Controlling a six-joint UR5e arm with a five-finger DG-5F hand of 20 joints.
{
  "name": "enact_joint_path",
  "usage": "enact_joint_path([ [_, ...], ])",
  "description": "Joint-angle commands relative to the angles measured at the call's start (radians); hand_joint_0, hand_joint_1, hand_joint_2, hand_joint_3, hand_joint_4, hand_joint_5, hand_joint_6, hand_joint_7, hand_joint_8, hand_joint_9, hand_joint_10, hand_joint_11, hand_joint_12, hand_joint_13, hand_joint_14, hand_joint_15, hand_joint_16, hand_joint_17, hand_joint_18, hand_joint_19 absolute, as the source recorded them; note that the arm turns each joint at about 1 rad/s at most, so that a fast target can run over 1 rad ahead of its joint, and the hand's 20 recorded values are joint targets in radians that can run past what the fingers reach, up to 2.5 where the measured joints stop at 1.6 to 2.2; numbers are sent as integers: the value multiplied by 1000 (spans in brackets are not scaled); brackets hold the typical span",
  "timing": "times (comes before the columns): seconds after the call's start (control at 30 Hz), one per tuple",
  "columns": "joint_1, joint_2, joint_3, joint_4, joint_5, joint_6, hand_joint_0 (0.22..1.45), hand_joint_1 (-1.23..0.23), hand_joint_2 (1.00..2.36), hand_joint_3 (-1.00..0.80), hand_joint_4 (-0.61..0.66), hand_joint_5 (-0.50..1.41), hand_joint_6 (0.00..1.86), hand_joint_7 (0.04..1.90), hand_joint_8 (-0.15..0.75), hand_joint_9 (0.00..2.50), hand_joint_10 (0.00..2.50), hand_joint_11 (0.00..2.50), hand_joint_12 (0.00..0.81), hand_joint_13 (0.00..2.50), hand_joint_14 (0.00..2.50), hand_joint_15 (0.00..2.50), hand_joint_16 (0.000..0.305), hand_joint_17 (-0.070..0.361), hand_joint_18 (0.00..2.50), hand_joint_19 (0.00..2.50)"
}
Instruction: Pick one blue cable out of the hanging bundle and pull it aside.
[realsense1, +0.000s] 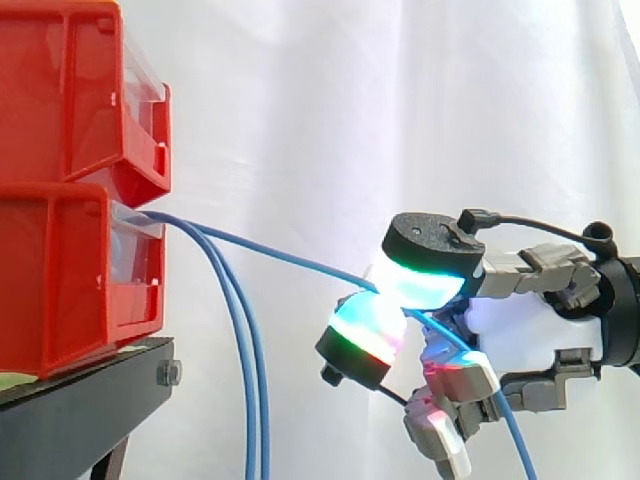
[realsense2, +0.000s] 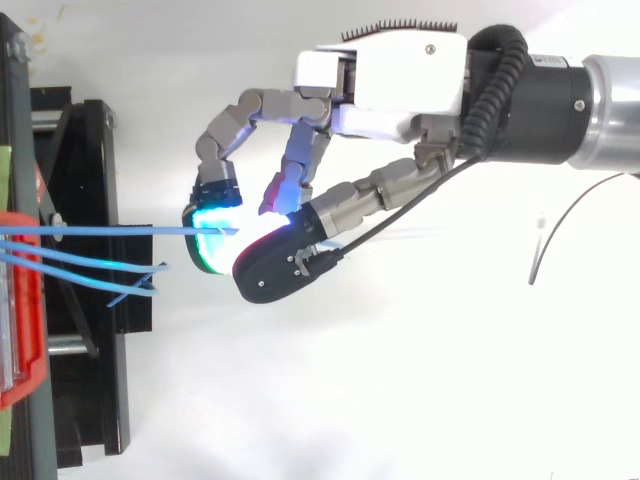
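One cable (realsense1: 280, 256) pinched, drawn clear of the bundle (realsense1: 247, 400)
The hand (realsense1: 540, 335) gripped one blue cable between glowing pads (realsense1: 420, 282); it ran taut from the lower bin (realsense1: 60, 270) to the hand, well apart from the bundle hanging by the stand (realsense1: 80, 410); picking looked done; the pull aside seemed well along, perhaps finished.

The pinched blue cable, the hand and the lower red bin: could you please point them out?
pinched blue cable (realsense1: 290, 260): side view, its taut stretch.
hand (realsense1: 540, 335): side view, its white palm.
lower red bin (realsense1: 60, 280): side view, its side wall.
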Motion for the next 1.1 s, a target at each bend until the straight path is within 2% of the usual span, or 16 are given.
enact_joint_path([
  [0.0,-1,0,0,0,0,0,590,-853,1018,-36,47,-88,903,1074,332,1338,20,732,384,1061,20,676,54,121,923,630],
  [1.07,0,0,0,0,0,0,582,-860,1014,-5,62,-78,896,1107,355,1404,20,751,403,1064,20,665,59,133,933,607],
])
